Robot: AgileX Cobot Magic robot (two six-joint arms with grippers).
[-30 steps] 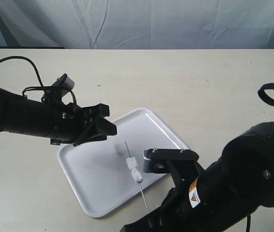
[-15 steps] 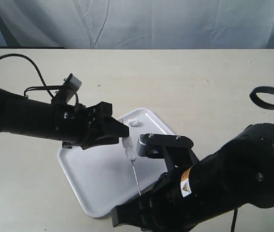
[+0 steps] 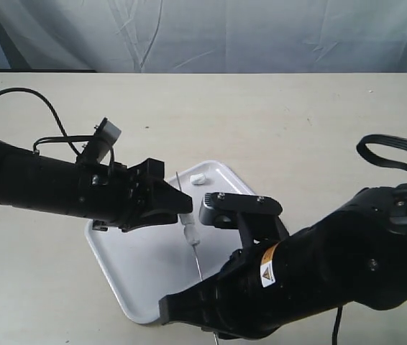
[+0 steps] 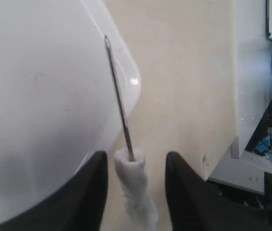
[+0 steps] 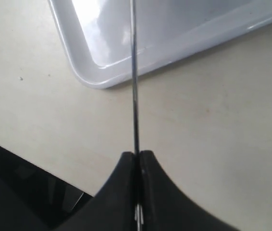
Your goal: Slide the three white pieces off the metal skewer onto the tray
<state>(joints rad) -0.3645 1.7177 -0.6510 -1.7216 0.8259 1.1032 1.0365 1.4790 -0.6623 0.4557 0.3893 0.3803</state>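
My right gripper (image 5: 137, 156) is shut on the lower end of the metal skewer (image 5: 134, 72), which it holds tilted over the white tray (image 3: 117, 248). Two white pieces (image 3: 190, 231) sit on the skewer (image 3: 198, 260), one against the other. In the left wrist view they (image 4: 135, 185) hang between the fingers of my left gripper (image 4: 136, 161), which is open with a gap on each side. The skewer's bare tip (image 4: 107, 41) points past them. A third white piece (image 3: 197, 179) lies loose near the tray's far corner. The left gripper (image 3: 184, 205) is around the skewered pieces.
The tray (image 5: 126, 53) lies at an angle on a beige tabletop (image 3: 297, 129). My bulky black right arm (image 3: 318, 266) covers the tray's near right side. A black cable (image 3: 16, 97) loops behind the left arm, and a grey cloth hangs at the back.
The skewer has moved left and up toward the left gripper, which has come in around the white pieces. One piece now lies near the tray's far corner.
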